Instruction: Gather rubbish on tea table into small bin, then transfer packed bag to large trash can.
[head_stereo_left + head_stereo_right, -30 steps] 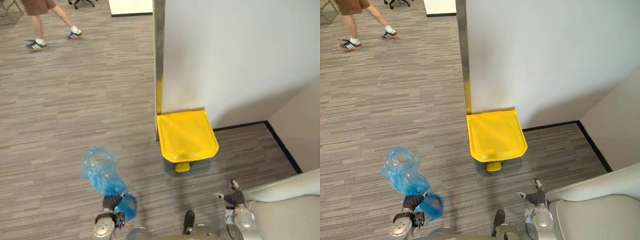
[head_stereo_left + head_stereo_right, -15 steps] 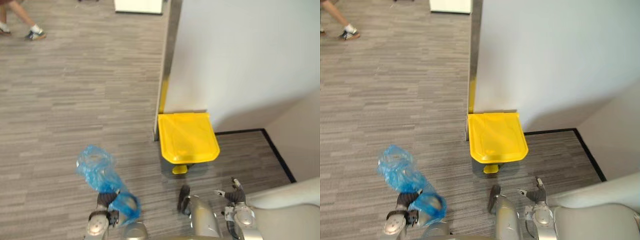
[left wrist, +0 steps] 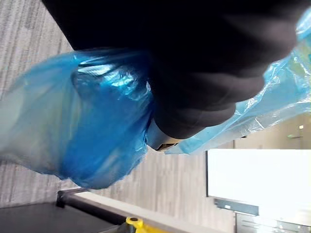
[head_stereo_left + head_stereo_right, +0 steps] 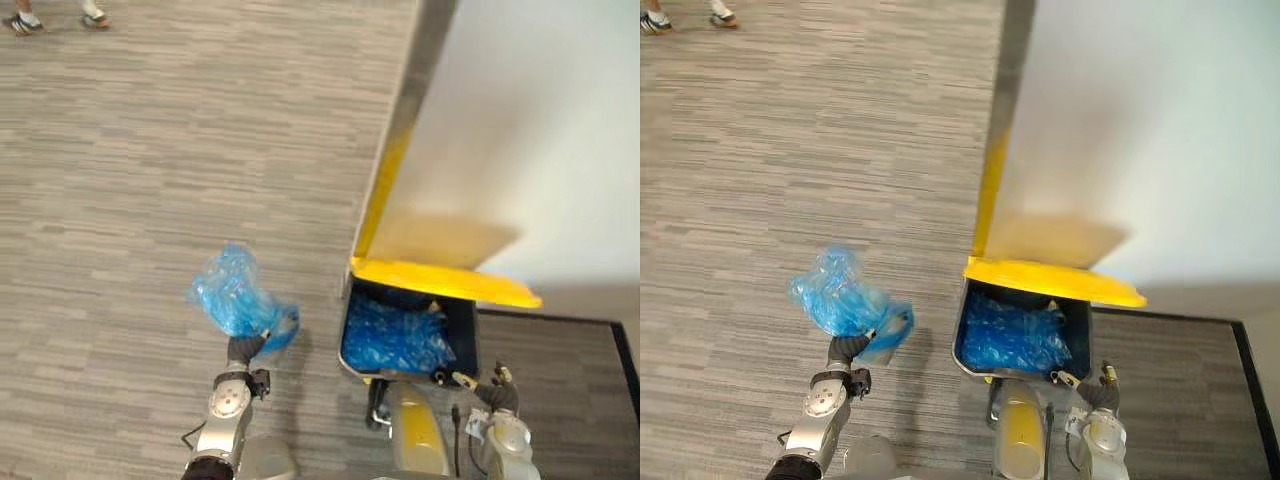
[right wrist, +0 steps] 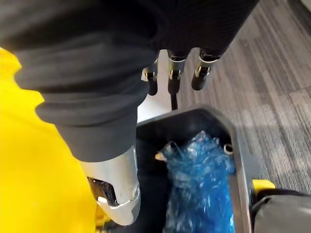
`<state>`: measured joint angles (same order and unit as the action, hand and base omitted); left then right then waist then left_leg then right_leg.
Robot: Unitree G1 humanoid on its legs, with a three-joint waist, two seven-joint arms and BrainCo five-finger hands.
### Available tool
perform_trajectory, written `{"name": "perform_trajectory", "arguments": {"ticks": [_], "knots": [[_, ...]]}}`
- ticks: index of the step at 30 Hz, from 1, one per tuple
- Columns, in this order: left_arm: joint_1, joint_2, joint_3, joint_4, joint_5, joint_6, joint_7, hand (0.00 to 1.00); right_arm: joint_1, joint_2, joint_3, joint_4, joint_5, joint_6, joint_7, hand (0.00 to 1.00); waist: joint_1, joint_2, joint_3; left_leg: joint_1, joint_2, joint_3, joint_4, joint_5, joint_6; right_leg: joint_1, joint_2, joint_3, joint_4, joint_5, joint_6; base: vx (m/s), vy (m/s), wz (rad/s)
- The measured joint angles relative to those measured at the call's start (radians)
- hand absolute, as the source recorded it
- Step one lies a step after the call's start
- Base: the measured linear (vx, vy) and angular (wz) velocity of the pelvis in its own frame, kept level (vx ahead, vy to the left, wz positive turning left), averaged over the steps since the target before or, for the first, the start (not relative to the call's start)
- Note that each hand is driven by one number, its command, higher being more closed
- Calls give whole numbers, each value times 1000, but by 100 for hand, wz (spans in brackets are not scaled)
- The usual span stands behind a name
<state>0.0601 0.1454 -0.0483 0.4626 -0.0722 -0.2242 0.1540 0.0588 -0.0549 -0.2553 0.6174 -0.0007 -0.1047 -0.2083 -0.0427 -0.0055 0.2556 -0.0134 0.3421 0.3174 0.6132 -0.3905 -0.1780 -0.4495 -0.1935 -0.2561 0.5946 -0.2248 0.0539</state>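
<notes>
The large trash can stands against the wall with its yellow lid tilted up. Inside it lies crumpled blue plastic. My left hand is shut on the neck of a filled blue rubbish bag, held up in the air to the left of the can; in the left wrist view the blue bag bulges past the hand's dark cover. My right hand hangs open by the can's near right corner, and its fingers hold nothing above the can's rim.
A white wall panel with a metal edge post rises right behind the can. A black skirting line runs along the floor to the right. A person's shoes show at the far top left on the grey striped floor.
The camera has moved closer to the can. The yellow lid has swung up from flat to open, baring the blue plastic inside. My left hand with the bag is now nearer the can.
</notes>
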Motion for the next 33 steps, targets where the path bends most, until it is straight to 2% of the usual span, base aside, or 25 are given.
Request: {"name": "perform_trajectory", "arguments": {"ticks": [2,4,7,10,17,23,28,30,33], "knots": [[17,18,1,1,0,0,-1,100,-80,-8,65,12,-9,1,-4,0,2,8,5,-23,-19,-15,-54,-12,-17,-14,-3,-8,-56,52,12,-161,43,19],[31,22,3,3,1,0,-2,100,-162,-22,120,38,-11,2,-3,0,7,16,9,-26,-40,-20,-98,-20,-16,-19,-9,-18,-78,79,13,-160,56,20],[39,13,-4,20,4,1,-22,100,-312,-55,161,50,-23,0,-2,0,36,28,13,-26,-64,-33,-120,-17,-16,-26,-21,-8,-92,105,7,-144,4,5],[59,17,-9,21,4,1,-25,100,-458,-140,200,81,-41,-3,-4,0,55,50,26,-33,-66,-49,-126,-7,-22,-26,-24,-11,-96,114,11,-116,-68,7],[65,19,-42,9,-1,-17,-42,100,-705,-354,226,165,-50,4,-8,0,59,97,49,-73,-44,-94,-156,28,-40,-30,3,-48,-129,127,-9,-28,-68,11],[-4,25,-131,-82,-57,-25,-51,100,-733,-374,275,171,-50,6,-11,0,55,102,53,-108,-27,-99,-124,28,-40,-47,23,-28,-143,140,-28,-8,-11,-1],[-112,24,-275,-179,-115,-37,-98,100,-796,-376,339,196,-40,20,15,0,45,109,70,-116,-24,-103,-99,22,-35,-46,24,-24,-142,147,-31,-40,2,-1],[-178,21,-342,-234,-132,-52,-118,100,-855,-377,353,223,-40,29,39,0,29,119,95,-124,-13,-108,-73,13,-37,-45,26,-24,-133,147,-31,-45,-11,-1],[-298,-7,-400,-239,-154,-60,-126,100,-914,-378,361,247,-41,46,40,0,21,121,127,-129,-11,-113,-55,12,-38,-45,33,-23,-124,147,-31,-50,-19,-1]]}}
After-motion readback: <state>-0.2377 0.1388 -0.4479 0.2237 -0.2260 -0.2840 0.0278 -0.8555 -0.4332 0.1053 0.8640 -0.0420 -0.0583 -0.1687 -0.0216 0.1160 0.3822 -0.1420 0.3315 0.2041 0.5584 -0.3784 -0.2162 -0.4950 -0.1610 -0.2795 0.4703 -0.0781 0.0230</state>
